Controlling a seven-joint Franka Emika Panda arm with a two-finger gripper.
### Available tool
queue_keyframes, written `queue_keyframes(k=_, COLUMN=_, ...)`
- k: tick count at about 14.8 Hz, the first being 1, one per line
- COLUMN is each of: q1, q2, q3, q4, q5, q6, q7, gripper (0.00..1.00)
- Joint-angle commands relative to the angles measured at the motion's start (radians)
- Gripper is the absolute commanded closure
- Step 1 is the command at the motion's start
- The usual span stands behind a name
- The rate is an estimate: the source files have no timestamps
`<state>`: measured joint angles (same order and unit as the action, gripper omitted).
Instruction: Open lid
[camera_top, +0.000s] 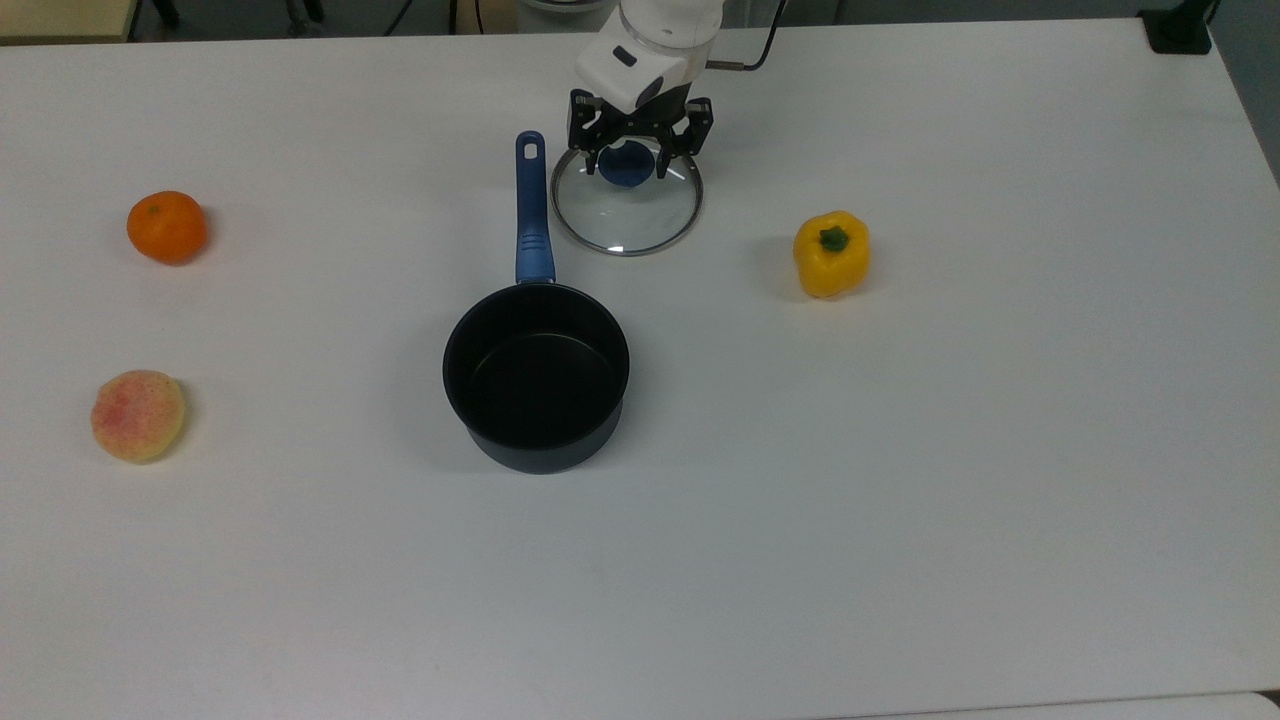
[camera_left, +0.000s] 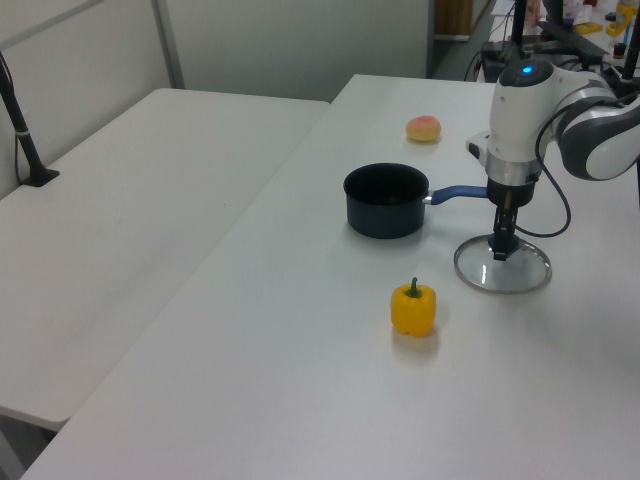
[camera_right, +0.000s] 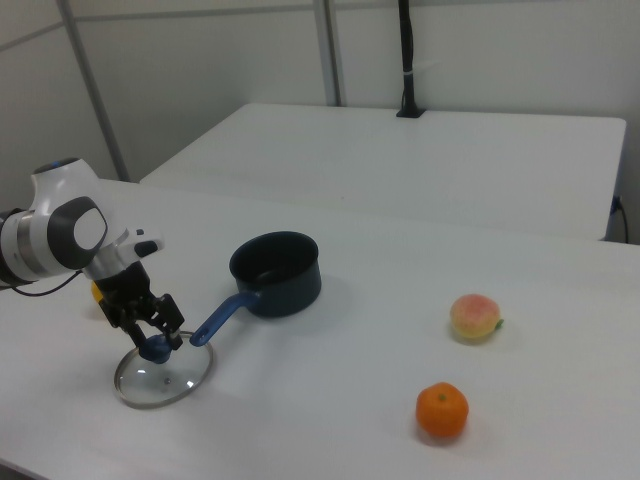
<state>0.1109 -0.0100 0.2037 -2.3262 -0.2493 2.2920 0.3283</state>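
Now the lid lies flat on the table beside the saucepan handle, and the gripper seems spread open around its knob.

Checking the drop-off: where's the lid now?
The lid lies flat on the table, just right of the pan handle in the top view, under the gripper.

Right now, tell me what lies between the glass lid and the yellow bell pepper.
Nothing: in the top view, bare white table separates the glass lid from the yellow bell pepper.
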Motion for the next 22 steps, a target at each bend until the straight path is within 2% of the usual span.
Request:
queue_keyframes(k=1, q1=0.001, q2=-0.01, q3=0.003, q4=0.059, q5=-0.011, q6=-0.044, q7=0.081, gripper=0.0)
queue_keyframes(k=4, q1=0.006, q2=-0.013, q3=0.003, q4=0.235, q5=0.019, q6=-0.271, q7=0.094, gripper=0.0)
queue_keyframes(k=6, q1=0.006, q2=-0.015, q3=0.003, q4=0.313, q5=0.056, q6=-0.325, q7=0.091, gripper=0.0)
queue_keyframes(k=9, q1=0.006, q2=-0.016, q3=0.0, q4=0.416, q5=0.074, q6=-0.429, q7=0.084, gripper=0.0)
queue_keyframes(k=11, q1=0.001, q2=-0.019, q3=-0.02, q4=0.499, q5=0.135, q6=-0.508, q7=0.028, gripper=0.0)
queue_keyframes(k=14, q1=0.007, q2=-0.022, q3=-0.107, q4=0.579, q5=0.208, q6=-0.556, q7=-0.047, gripper=0.0)
queue_keyframes(k=16, q1=0.015, q2=-0.044, q3=-0.177, q4=0.6, q5=0.252, q6=-0.554, q7=-0.089, gripper=0.0)
queue_keyframes(k=19, q1=0.082, q2=-0.054, q3=-0.295, q4=0.611, q5=0.303, q6=-0.543, q7=-0.211, gripper=0.0)
queue_keyframes(k=22, q1=0.082, q2=-0.045, q3=-0.319, q4=0.622, q5=0.318, q6=-0.537, q7=-0.383, gripper=0.0)
